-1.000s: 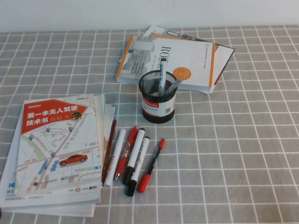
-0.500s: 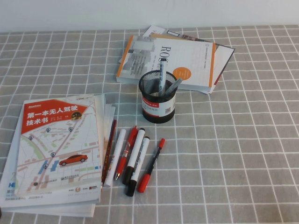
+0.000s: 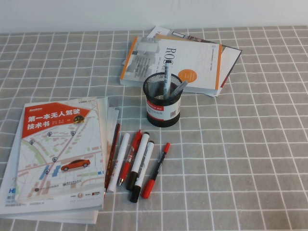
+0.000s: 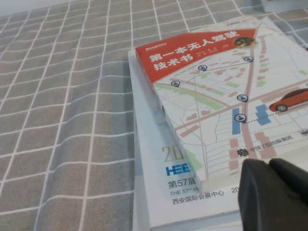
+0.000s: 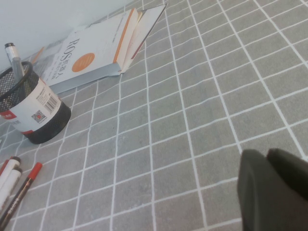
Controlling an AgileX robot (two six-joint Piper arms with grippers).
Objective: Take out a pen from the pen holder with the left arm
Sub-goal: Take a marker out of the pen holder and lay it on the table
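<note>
A black mesh pen holder (image 3: 162,100) stands mid-table with two pens (image 3: 166,79) sticking up from it; the right wrist view also catches the holder (image 5: 33,113). Neither arm appears in the high view. In the left wrist view, my left gripper (image 4: 268,164) is shut and empty, low over the near corner of the red-covered map book (image 4: 226,91), well away from the holder. In the right wrist view, my right gripper (image 5: 266,155) is shut with nothing in it, above bare grey checked cloth to the right of the holder.
Several loose pens and markers (image 3: 137,161) lie in a row just in front of the holder. The red map book (image 3: 57,149) tops a stack at the front left. Two more books (image 3: 178,60) lie behind the holder.
</note>
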